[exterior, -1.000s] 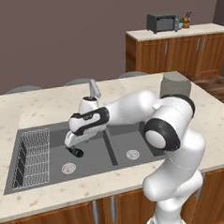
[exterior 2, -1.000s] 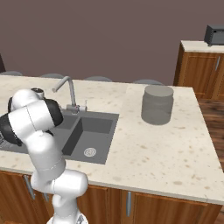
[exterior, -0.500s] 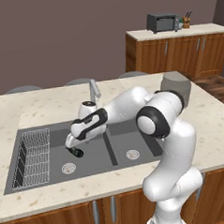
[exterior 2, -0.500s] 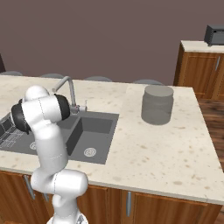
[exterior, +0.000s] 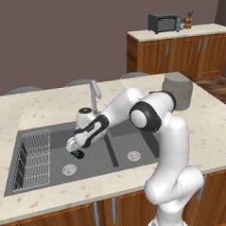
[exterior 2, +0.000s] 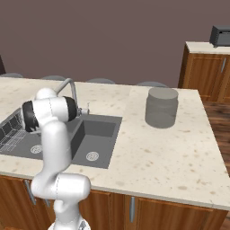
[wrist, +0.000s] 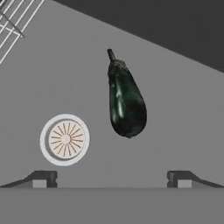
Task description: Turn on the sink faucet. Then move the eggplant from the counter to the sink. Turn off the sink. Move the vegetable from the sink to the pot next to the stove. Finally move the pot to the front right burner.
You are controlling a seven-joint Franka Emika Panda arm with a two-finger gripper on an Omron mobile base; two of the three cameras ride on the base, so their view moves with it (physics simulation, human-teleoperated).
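The eggplant (wrist: 126,103), very dark and glossy, lies on the floor of the sink's (exterior: 135,137) left basin, stem pointing away from the hand. My gripper (wrist: 111,177) hangs open just above it, its two fingertips (wrist: 43,178) spread wide with nothing between them. From the left base view the gripper (exterior: 75,151) is low inside the left basin, below the sink faucet (exterior: 94,94). In the right base view the faucet (exterior 2: 69,87) rises behind my arm. The beige counter (exterior: 210,128) surrounds the sink. The pot and the stove are out of view.
A round metal drain (wrist: 64,139) lies left of the eggplant. The wire rack (exterior: 34,155) fills the basin's left end. A grey ribbed cylinder (exterior: 177,89) stands on the counter to the right. Wooden cabinets with a toaster oven (exterior: 164,22) stand at the back.
The arm's elbow has swung left over the sink while the hand stayed low in the left basin. The gripper has stayed open.
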